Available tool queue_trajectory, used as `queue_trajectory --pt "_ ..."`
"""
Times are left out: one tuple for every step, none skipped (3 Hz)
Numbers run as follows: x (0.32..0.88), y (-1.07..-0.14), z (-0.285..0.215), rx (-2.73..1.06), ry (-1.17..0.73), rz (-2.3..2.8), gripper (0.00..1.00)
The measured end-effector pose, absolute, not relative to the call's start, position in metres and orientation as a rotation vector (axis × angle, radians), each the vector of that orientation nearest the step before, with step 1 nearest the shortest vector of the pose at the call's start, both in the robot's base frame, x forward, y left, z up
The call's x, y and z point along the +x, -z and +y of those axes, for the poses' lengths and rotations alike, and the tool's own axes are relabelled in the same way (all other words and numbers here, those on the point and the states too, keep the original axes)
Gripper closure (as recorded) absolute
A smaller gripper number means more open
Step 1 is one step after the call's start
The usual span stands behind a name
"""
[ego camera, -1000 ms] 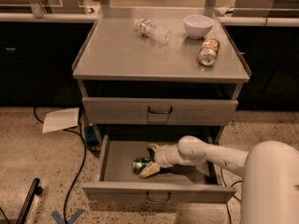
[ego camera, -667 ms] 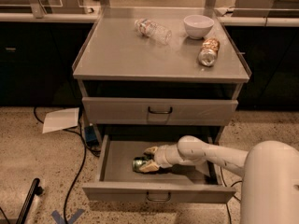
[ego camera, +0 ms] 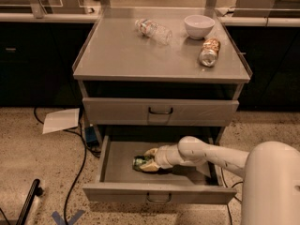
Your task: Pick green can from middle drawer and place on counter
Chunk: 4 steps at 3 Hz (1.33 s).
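The green can [ego camera: 139,162] lies on its side on the floor of the open middle drawer [ego camera: 117,172], left of centre. My gripper [ego camera: 149,161] reaches into the drawer from the right, on a white arm [ego camera: 206,154]. Its pale fingers [ego camera: 151,153] sit above and below the can and are shut on it. The can's right end is hidden between them. The counter [ego camera: 126,55] is the grey cabinet top above.
On the counter lie a clear plastic bottle [ego camera: 153,30], a white bowl [ego camera: 198,26] and an orange-brown and silver can [ego camera: 209,52]. The top drawer [ego camera: 161,110] is closed. A sheet of paper [ego camera: 61,120] and cables [ego camera: 79,158] lie on the floor at left.
My gripper has stayed nearly in place at the can and its fingers have closed around it. The can has barely shifted on the drawer floor.
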State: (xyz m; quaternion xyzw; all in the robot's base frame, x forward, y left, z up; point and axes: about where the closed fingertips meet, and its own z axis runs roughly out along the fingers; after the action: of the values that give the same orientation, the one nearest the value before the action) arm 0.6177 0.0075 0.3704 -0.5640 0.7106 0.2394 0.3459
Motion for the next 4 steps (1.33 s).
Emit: queue_trajectory --pt "0.618 -0.371 0.008 -1.464 -0.622 1.844 1.00" --pt "0.617 -0.372 0.008 -1.464 -0.624 1.841 1.00" --pt "0.607 -0.405 -0.003 -1.397 -0.603 1.805 1.00" --pt "0.581 -0.485 -0.019 -1.324 -0.529 1.708 1.00"
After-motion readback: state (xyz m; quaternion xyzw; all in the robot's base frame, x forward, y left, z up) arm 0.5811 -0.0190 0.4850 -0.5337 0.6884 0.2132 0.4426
